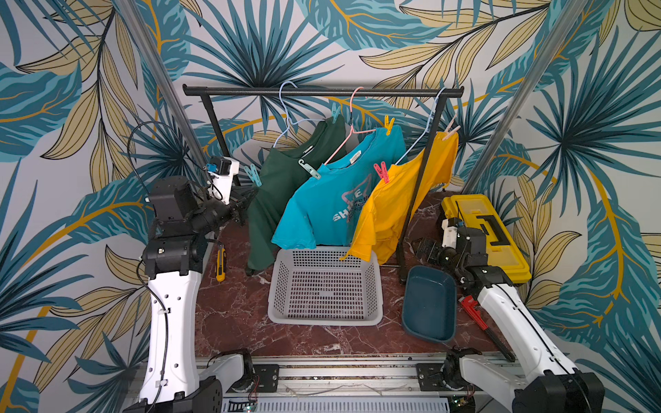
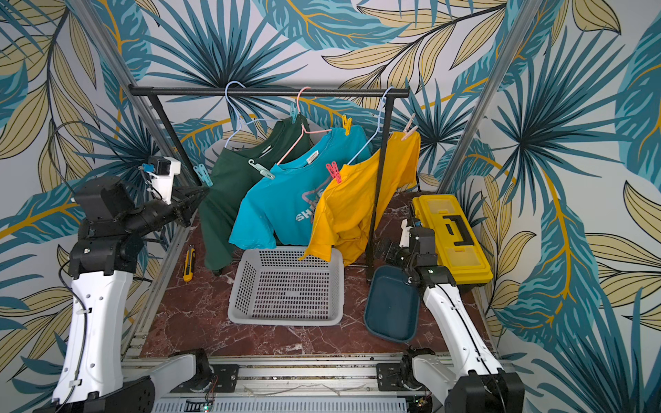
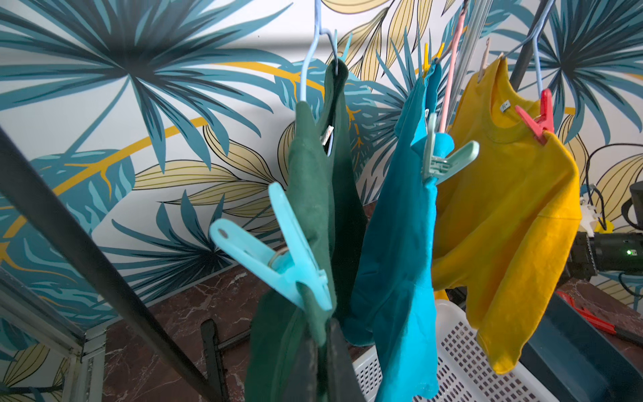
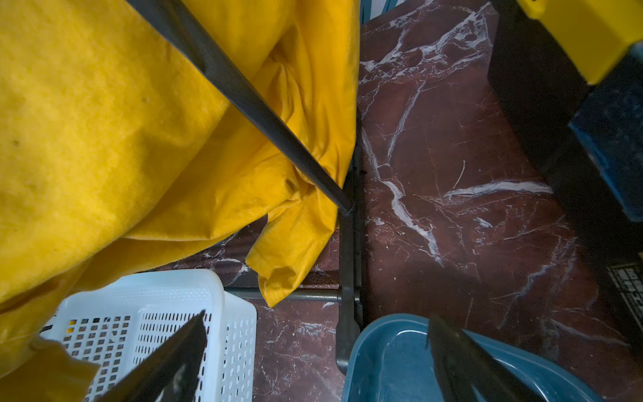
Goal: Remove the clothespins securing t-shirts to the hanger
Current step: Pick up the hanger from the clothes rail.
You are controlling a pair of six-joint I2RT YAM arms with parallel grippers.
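Observation:
Three t-shirts hang on wire hangers: dark green (image 1: 279, 207), turquoise (image 1: 318, 214), yellow (image 1: 393, 207). Clothespins clip them: light blue (image 1: 252, 175) and teal (image 1: 335, 113) on the green, pale teal (image 1: 309, 168) and yellow (image 1: 388, 125) on the turquoise, red-pink (image 1: 381, 171) and peach (image 1: 450, 131) on the yellow. My left gripper (image 3: 322, 339) is shut on the green shirt's cloth, just below the light blue clothespin (image 3: 278, 250). Low over the table, my right gripper (image 4: 316, 318) stands open and empty.
The black rack bar (image 1: 322, 92) carries the hangers, and its post (image 1: 415, 200) stands by the yellow shirt. A grey basket (image 1: 323, 320) sits under the shirts, with a dark blue tray (image 1: 429, 304) beside it. A yellow toolbox (image 1: 483, 232), red pipe wrench (image 1: 475, 314) and utility knife (image 1: 220, 264) lie around.

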